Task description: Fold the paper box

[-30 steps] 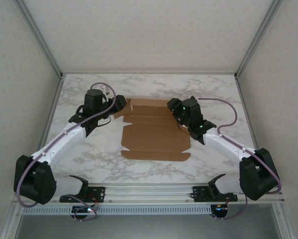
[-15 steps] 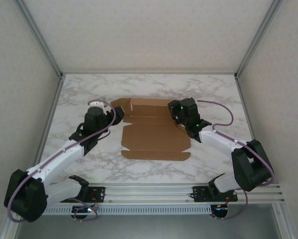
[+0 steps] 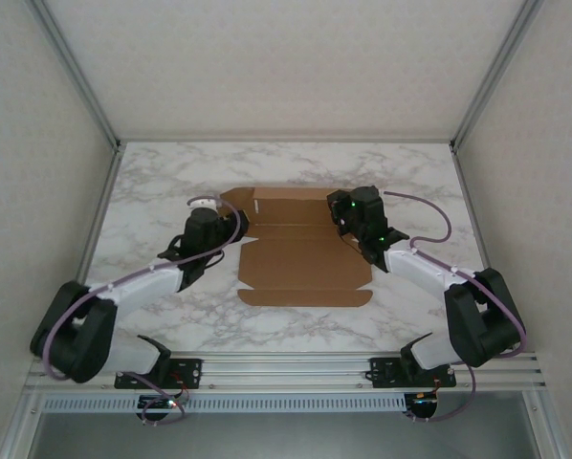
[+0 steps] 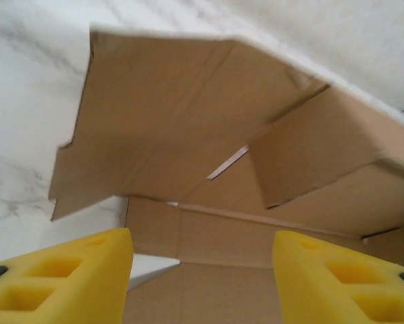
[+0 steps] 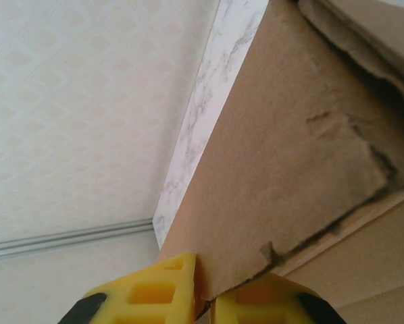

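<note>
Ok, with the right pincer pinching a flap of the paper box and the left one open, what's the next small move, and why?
Probably bring the open left pincer in to the box's left flap, holding the right pincer still. Its fingers are shut on a flap's edge, so the grip looks ready, while the left pincer stands open facing the paper box and its left flap, gripping nothing.

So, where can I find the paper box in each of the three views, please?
Top external: the paper box lies mid-table, between the two arms.
Left wrist: it spans the upper and middle picture, beyond the open left gripper.
Right wrist: it covers the right half, its edge pinched by the right gripper.
Shared landmark: the white marble table.
</note>
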`<control>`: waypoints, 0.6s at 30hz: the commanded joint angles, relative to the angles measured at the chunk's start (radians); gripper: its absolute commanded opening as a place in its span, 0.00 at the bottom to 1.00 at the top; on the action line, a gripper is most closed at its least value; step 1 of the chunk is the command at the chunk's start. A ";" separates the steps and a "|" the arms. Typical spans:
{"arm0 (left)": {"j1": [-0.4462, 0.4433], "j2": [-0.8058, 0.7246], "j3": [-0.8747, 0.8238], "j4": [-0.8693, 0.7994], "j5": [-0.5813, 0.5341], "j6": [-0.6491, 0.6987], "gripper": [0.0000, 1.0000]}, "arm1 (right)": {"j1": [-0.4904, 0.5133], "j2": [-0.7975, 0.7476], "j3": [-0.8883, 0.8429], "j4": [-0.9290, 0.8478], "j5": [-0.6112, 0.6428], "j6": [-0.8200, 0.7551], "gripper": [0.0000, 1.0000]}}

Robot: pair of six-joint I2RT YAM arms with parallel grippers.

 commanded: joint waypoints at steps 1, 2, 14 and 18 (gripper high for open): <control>-0.005 0.058 0.046 -0.031 0.018 -0.099 0.58 | -0.014 -0.008 0.008 -0.046 -0.005 -0.017 0.11; -0.003 0.075 0.049 -0.030 0.007 -0.112 0.58 | -0.014 -0.012 0.007 -0.049 -0.005 -0.020 0.10; 0.068 0.360 0.194 -0.068 0.166 -0.127 0.63 | -0.019 -0.008 0.005 -0.059 -0.041 -0.027 0.11; 0.068 0.421 0.268 -0.114 0.166 -0.078 0.64 | -0.020 -0.011 0.001 -0.053 -0.049 -0.030 0.11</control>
